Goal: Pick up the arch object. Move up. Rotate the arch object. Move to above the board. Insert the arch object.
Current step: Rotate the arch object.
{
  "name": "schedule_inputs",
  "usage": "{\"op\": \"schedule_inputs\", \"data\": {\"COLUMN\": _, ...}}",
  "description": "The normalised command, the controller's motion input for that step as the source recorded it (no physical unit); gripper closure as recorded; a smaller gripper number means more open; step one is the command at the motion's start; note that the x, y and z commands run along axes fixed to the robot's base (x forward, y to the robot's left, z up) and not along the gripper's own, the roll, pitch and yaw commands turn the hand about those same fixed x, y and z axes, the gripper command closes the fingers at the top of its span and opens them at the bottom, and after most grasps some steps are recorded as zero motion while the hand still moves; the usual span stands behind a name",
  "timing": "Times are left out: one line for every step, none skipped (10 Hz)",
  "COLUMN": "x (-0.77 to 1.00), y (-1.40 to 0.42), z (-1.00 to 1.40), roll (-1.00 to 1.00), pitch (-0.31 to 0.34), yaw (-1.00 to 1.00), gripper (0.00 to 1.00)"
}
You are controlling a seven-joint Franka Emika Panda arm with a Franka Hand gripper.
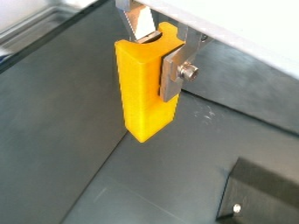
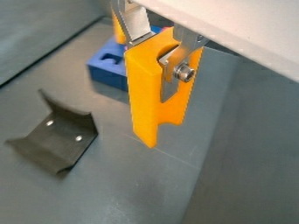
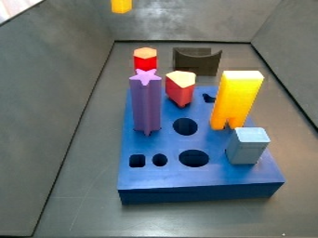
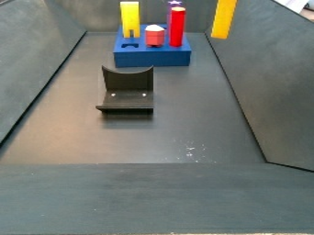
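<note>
My gripper (image 1: 160,52) is shut on the arch object (image 1: 146,92), a slim orange-yellow block hanging upright well above the floor. One silver finger (image 1: 176,74) presses its side and the other sits in the notch at its upper end. In a wrist view the arch object (image 2: 158,96) hangs in front of the blue board (image 2: 107,66), apart from it. In the side views it shows only at the upper edge as an orange bar (image 3: 121,5) (image 4: 225,16), with the gripper out of frame. The board (image 3: 199,181) (image 4: 153,57) lies on the floor with open holes near its front.
Standing on the board are a purple star column (image 3: 145,102), a red hexagon post (image 3: 147,61), a red piece (image 3: 181,88), a wide yellow block (image 3: 236,98) and a pale blue cube (image 3: 248,144). The fixture (image 4: 127,92) (image 2: 52,140) stands mid-floor. Grey walls enclose the floor.
</note>
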Motion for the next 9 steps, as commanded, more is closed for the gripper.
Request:
{"op": "schedule_inputs", "data": {"x": 0.04, "y": 0.02, "z": -0.09, "roll": 0.02, "pitch": 0.005, "yaw": -1.00, "gripper": 1.00}}
{"op": "schedule_inputs", "data": {"x": 0.04, "y": 0.02, "z": -0.05, "roll": 0.02, "pitch": 0.003, "yaw": -1.00, "gripper": 1.00}}
{"op": "schedule_inputs", "data": {"x": 0.04, "y": 0.02, "z": -0.05, "roll": 0.02, "pitch": 0.003, "yaw": -1.00, "gripper": 1.00}}
{"op": "schedule_inputs", "data": {"x": 0.04, "y": 0.02, "z": -0.04, "roll": 0.02, "pitch": 0.002, "yaw": -1.00, "gripper": 1.00}}
{"op": "schedule_inputs", "data": {"x": 0.04, "y": 0.02, "z": -0.03, "roll": 0.02, "pitch": 0.001, "yaw": -1.00, "gripper": 1.00}}
{"op": "schedule_inputs", "data": {"x": 0.04, "y": 0.02, "z": -0.03, "roll": 0.03, "pitch": 0.000, "yaw": -1.00, "gripper": 1.00}}
{"op": "schedule_inputs", "data": {"x": 0.04, "y": 0.02, "z": -0.03, "roll": 0.03, "pitch": 0.000, "yaw": -1.00, "gripper": 1.00}}
{"op": "schedule_inputs", "data": {"x": 0.04, "y": 0.02, "z": -0.03, "roll": 0.03, "pitch": 0.000, "yaw": -1.00, "gripper": 1.00}}
{"op": "schedule_inputs", "data": {"x": 0.04, "y": 0.02, "z": -0.03, "roll": 0.03, "pitch": 0.000, "yaw": -1.00, "gripper": 1.00}}
